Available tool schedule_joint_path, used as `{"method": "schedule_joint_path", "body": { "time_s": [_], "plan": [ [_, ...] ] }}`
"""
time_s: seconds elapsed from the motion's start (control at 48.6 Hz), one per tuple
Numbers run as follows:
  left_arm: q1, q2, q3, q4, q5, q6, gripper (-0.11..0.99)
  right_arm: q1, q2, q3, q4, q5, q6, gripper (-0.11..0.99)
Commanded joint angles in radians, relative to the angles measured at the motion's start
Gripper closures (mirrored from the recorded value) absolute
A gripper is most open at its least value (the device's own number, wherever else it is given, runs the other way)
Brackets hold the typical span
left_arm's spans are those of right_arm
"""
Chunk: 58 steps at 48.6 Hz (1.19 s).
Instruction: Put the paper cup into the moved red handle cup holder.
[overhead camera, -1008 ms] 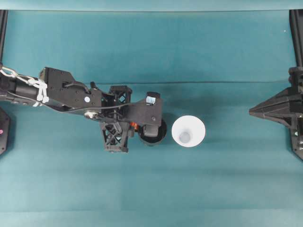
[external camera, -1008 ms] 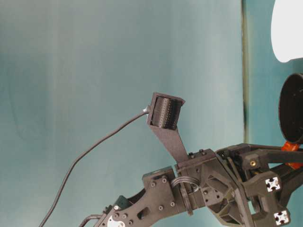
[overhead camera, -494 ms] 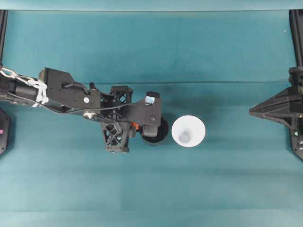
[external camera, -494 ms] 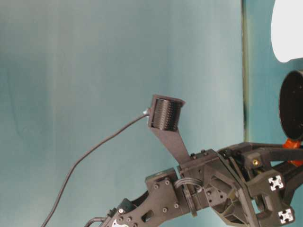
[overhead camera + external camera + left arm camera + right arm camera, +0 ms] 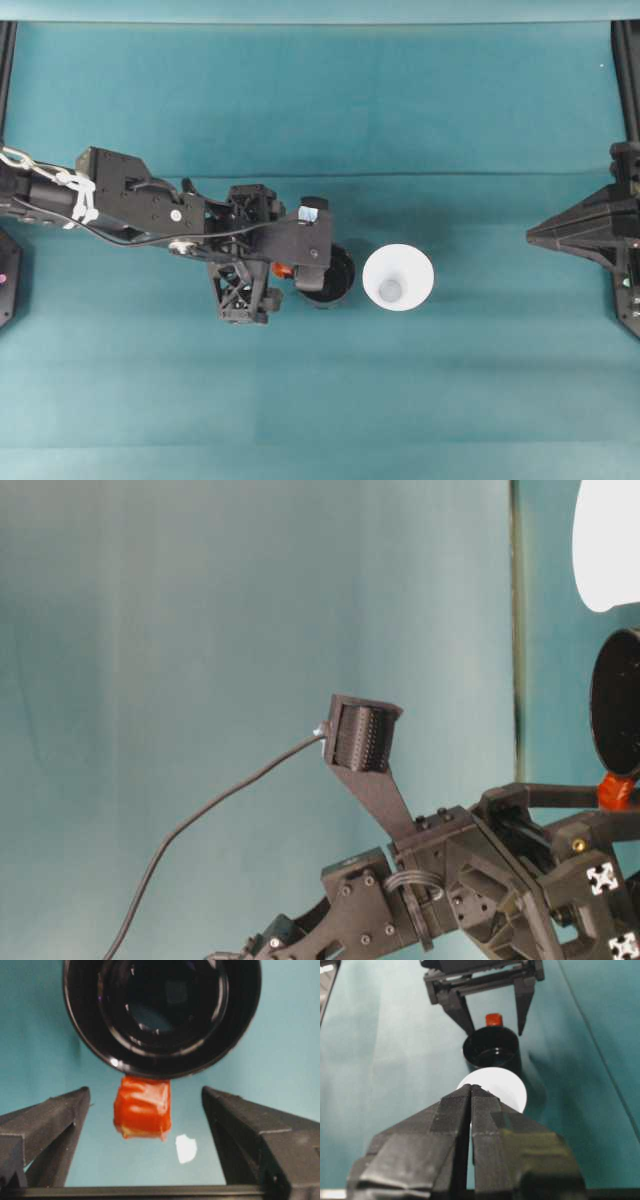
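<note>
The white paper cup (image 5: 398,278) stands upright on the teal table, just right of the red handle cup holder (image 5: 327,278), a glossy black cylinder with its orange-red handle (image 5: 282,270) pointing left. My left gripper (image 5: 291,272) is open. In the left wrist view its fingers (image 5: 47,1120) flank the handle (image 5: 143,1107) without touching it, below the holder (image 5: 162,1010). My right gripper (image 5: 531,237) is shut and empty at the far right. Its wrist view looks over the cup (image 5: 502,1087) to the holder (image 5: 490,1050) and the left gripper (image 5: 494,1030).
The table-level view has the cup (image 5: 605,550) and holder (image 5: 615,715) side by side, with the left arm's camera mount (image 5: 362,735) raised above. Dark frame rails (image 5: 626,80) run along both table ends. Bare teal cloth lies in front of and behind the cups.
The left arm has opened its gripper and dipped slightly at the holder. The holder, the paper cup and the right gripper have stayed in place.
</note>
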Motion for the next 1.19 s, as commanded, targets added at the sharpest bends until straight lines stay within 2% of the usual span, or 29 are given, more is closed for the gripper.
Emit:
{"method": "schedule_joint_path", "body": {
  "time_s": [0.0,0.247,0.37,0.473,0.597,0.741,0.926,1.07,1.132,1.173],
  "plan": [
    [-0.008,-0.041,-0.008,0.003,0.009,0.002,-0.08,0.0,0.003,-0.02,0.003,-0.002,0.009,0.97],
    [-0.021,-0.299,0.012,0.003,0.156,0.003,-0.08,-0.002,0.005,-0.026,0.002,0.04,0.018,0.97],
    [-0.032,-0.431,0.058,0.003,0.183,0.002,-0.08,-0.005,0.017,-0.041,0.002,0.072,0.044,0.97],
    [-0.052,-0.522,0.112,0.003,0.181,0.002,-0.08,-0.023,0.046,-0.071,0.0,0.097,0.067,0.97],
    [-0.064,-0.58,0.17,0.003,0.181,-0.009,-0.08,-0.048,0.106,-0.124,-0.012,0.152,0.067,0.97],
    [-0.064,-0.62,0.204,0.003,0.181,-0.018,-0.08,-0.08,0.206,-0.202,-0.014,0.198,0.071,0.97],
    [-0.064,-0.637,0.222,0.003,0.181,-0.044,-0.08,-0.1,0.359,-0.293,-0.011,0.291,0.072,0.94],
    [-0.064,-0.646,0.229,0.003,0.183,-0.044,-0.08,-0.1,0.474,-0.351,-0.005,0.344,0.071,0.83],
    [-0.064,-0.649,0.23,0.003,0.183,-0.044,-0.08,-0.1,0.52,-0.379,-0.005,0.353,0.071,0.73],
    [-0.064,-0.65,0.232,0.003,0.184,-0.044,-0.08,-0.101,0.549,-0.399,-0.005,0.357,0.071,0.63]
  ]
}}
